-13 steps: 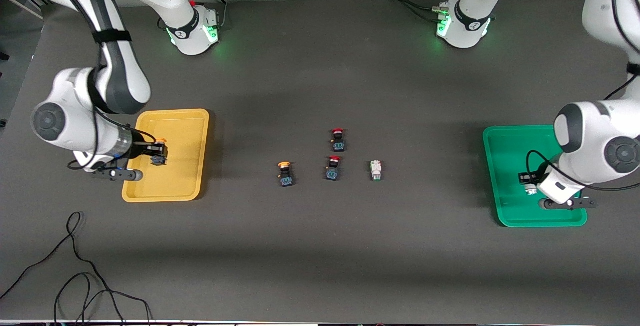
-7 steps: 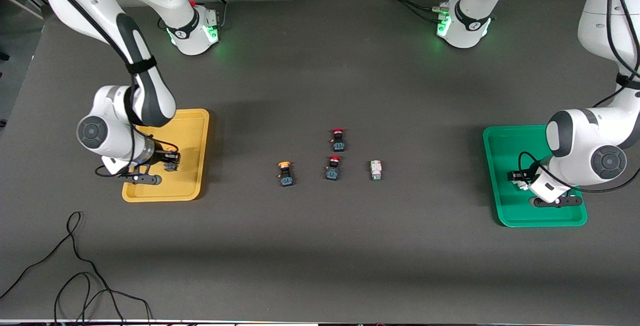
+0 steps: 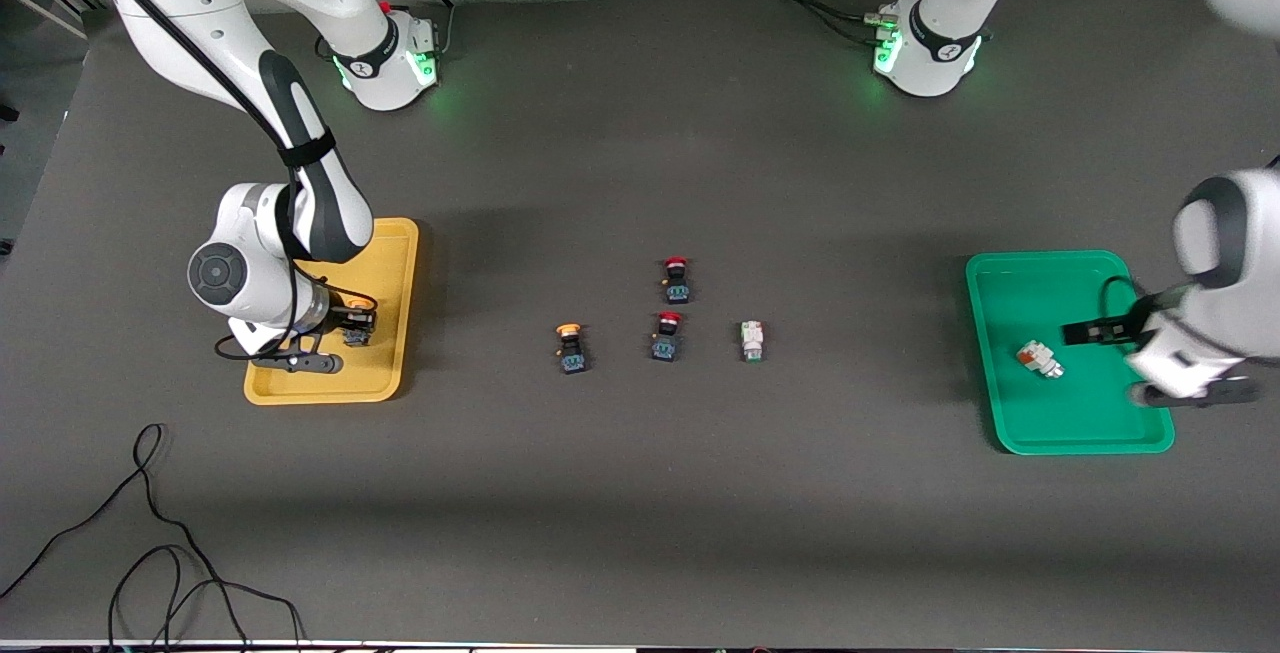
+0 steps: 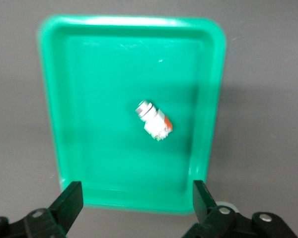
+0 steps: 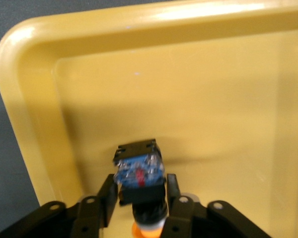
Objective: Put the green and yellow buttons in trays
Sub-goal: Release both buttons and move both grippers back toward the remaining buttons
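Note:
My right gripper (image 3: 355,325) (image 5: 139,201) is low inside the yellow tray (image 3: 390,253) (image 5: 213,99). A yellow-capped button (image 3: 355,335) (image 5: 139,171) sits between its fingers, which stand slightly open with a thin gap beside the button's body. My left gripper (image 3: 1088,331) (image 4: 135,206) hangs wide open and empty over the green tray (image 3: 1030,283) (image 4: 54,99). A whitish button with an orange mark (image 3: 1038,359) (image 4: 154,121) lies on its side in that tray. On the mid-table stand another yellow-capped button (image 3: 571,346) and a whitish button with a green mark (image 3: 751,340).
Two red-capped switches (image 3: 676,279) (image 3: 667,335) stand between the loose yellow-capped and whitish buttons. A black cable (image 3: 150,533) loops on the table near the front camera at the right arm's end. Both arm bases (image 3: 385,63) (image 3: 925,48) stand at the table's back edge.
My left gripper opened, dropped the whitish button into the green tray and drew back toward its end. My right gripper lowered its button into the yellow tray and its fingers began to part.

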